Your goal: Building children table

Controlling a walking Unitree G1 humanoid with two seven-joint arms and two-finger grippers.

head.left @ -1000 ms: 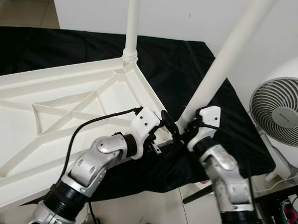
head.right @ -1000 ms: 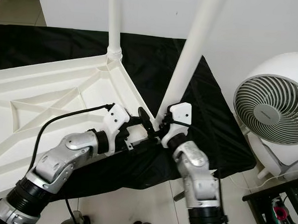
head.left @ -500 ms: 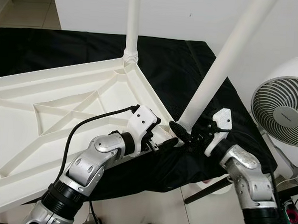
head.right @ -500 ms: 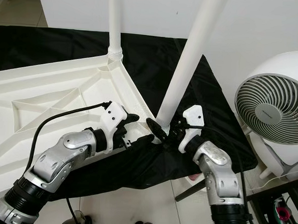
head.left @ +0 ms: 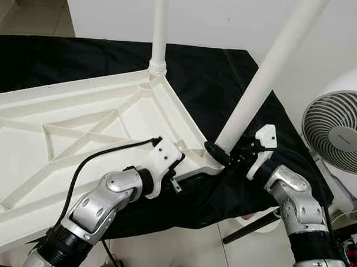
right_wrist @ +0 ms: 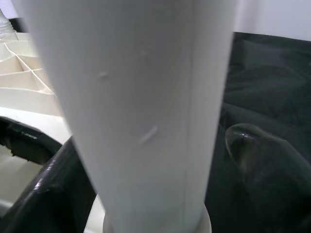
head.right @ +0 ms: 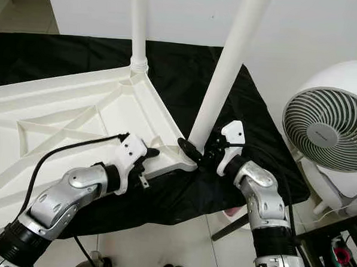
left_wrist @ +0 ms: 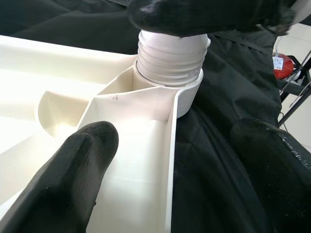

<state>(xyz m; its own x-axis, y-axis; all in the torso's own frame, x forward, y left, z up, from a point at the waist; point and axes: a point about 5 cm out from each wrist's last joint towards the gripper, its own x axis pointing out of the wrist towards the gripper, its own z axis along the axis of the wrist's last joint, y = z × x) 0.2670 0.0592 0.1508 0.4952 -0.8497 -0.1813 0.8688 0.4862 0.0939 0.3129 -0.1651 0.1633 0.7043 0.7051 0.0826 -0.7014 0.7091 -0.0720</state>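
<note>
Currently, the right gripper [head.left: 224, 157] is holding its two black fingers open around the foot of the near table leg [head.left: 265, 84], one finger on each side of the white tube, just above the threaded end. In the right wrist view, the leg [right_wrist: 141, 107] is standing between the two fingers [right_wrist: 269, 165], with a gap showing between it and the right finger. The leg is leaning to the right as it rises from the near right corner socket [left_wrist: 170, 73] of the tabletop [head.left: 76, 134].

The left gripper [head.left: 178, 163] is resting at the near right edge of the tabletop, just left of that corner. Its two fingers are spread apart: in the left wrist view, one finger [left_wrist: 73, 170] is lying over the inner white surface, and the other [left_wrist: 272, 165] is hanging over the black cloth [left_wrist: 218, 145] outside the rim. It is holding nothing. A black cable [head.left: 106, 150] is running from the left wrist back along the silver arm.

The tabletop is lying upside down, showing its moulded ribs, on a black cloth [head.left: 217, 76] that is covering the supporting surface. Two white legs are in view: the near one standing between the right gripper's open fingers, and a far one [head.left: 160, 25] standing upright in the far right corner socket.

To the right, one white fan [head.left: 340, 136] is standing on the floor. Pale floor tiles [head.left: 208, 249] are showing below the cloth's near edge.
</note>
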